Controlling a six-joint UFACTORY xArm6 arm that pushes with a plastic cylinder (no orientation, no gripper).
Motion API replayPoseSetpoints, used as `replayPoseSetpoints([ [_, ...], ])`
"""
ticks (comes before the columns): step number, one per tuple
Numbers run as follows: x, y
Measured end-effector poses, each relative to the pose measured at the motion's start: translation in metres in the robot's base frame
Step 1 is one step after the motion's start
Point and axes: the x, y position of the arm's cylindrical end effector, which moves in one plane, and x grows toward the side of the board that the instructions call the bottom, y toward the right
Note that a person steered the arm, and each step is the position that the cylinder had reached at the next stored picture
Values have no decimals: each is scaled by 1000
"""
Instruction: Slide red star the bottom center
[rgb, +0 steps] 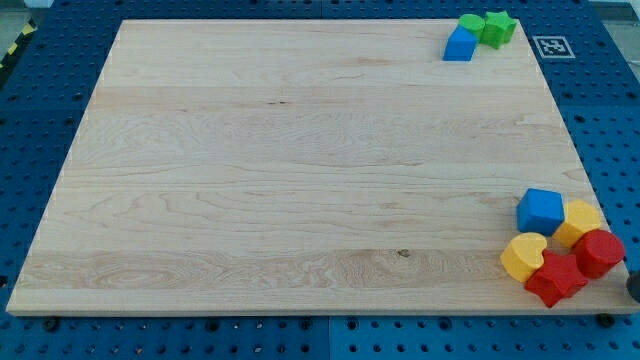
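Claw none, my tip unseen; red star (553, 279) touches yellow heart (524, 256) bottom right.

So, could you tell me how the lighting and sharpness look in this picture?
Camera view: even, soft light on the wooden board, no glare; the red star and blocks beside it cast only faint shadows; the focus is sharp, though the board looks trapezoidal from perspective; my tip does not clearly show.

Pale wooden board (300, 170) showed smooth matt grain with a small knot toward 5 o'clock, red star (553, 279) and blue cube (541, 211) looked smooth matt plastic, perforated blue base (40, 110) looked matt
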Motion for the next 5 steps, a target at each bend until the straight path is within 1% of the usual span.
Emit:
replayPoseSetpoints([
  [1,1,-7],
  [4,1,-67],
  [5,1,-73],
])
